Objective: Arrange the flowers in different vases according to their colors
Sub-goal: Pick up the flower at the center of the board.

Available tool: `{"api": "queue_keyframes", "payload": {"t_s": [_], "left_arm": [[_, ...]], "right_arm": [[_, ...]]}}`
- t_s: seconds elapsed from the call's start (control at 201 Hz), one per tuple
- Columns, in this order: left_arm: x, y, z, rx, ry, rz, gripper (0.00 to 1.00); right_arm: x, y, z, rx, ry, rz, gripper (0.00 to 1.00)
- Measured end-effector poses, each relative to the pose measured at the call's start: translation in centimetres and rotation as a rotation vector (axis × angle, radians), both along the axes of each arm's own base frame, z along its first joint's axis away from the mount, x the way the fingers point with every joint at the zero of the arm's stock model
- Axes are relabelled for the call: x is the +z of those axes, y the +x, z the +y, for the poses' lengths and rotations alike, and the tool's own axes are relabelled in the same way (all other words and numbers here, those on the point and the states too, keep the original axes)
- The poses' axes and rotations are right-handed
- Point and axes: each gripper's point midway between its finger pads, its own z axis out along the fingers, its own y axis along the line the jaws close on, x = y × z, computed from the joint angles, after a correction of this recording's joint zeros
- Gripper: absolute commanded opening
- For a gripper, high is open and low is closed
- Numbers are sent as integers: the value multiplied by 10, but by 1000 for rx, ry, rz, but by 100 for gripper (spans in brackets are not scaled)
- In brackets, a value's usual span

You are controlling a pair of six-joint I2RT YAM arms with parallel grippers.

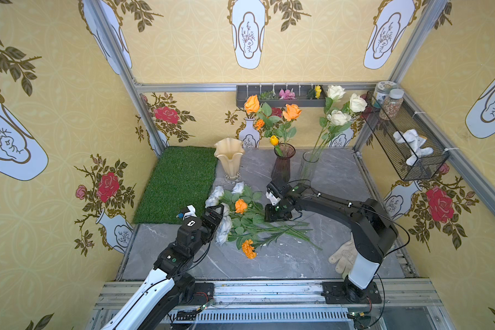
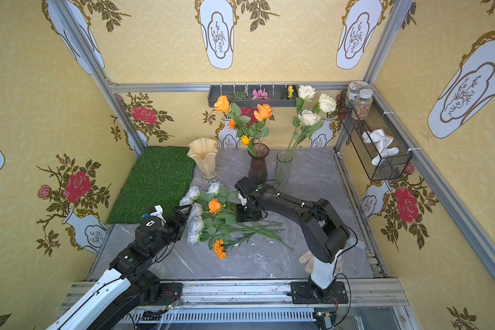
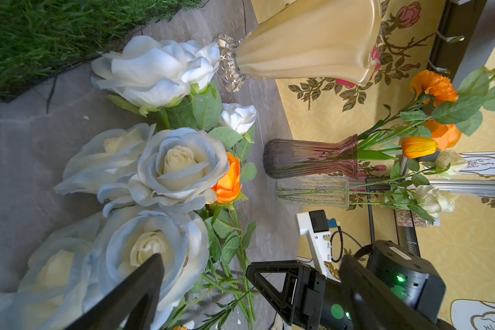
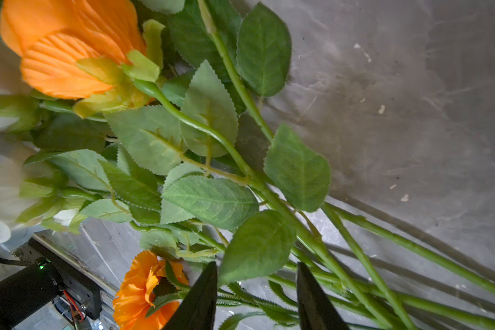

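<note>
- Centre of both top views, on the grey stone-look tabletop: a heap of loose flowers lying flat, heads toward the left, green stems fanning out to the right.
- In the heap: pale blue-white roses along its left edge; one orange rose near the middle; one orange marigold at its lower edge.
- Left gripper: left of centre, at the left edge of the heap, just beside the pale roses; fingers spread wide, grasping nothing.
- Right gripper: just right of the orange rose, pointing down over the stems; fingers parted with a clear gap, stems crossing beneath it, none seen pinched.
- Cream-amber vase: upright, above the heap, at the right edge of the green grass mat.
- Dark purple vase: upright, right of the cream-amber vase; holds orange roses and a yellow tulip.
- Clear cylinder vase: upright, just right of the purple one; holds three cream-white roses.
- Work glove: lower right, partly behind the right arm.
- Wire basket: upper right, on the wall; holds two jars and a white cloth.
</note>
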Motion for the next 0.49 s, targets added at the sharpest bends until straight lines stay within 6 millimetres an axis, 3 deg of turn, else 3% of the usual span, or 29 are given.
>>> {"api": "queue_keyframes", "payload": {"t_s": [0.234,0.493], "left_arm": [[0,0,0,0,-4,-6,98],[0,-1,1,0,-7,-12,98]], "right_arm": [[-15,3,0,21,-56,55,49],[-16,5,-8,32,-98,56,46]]}}
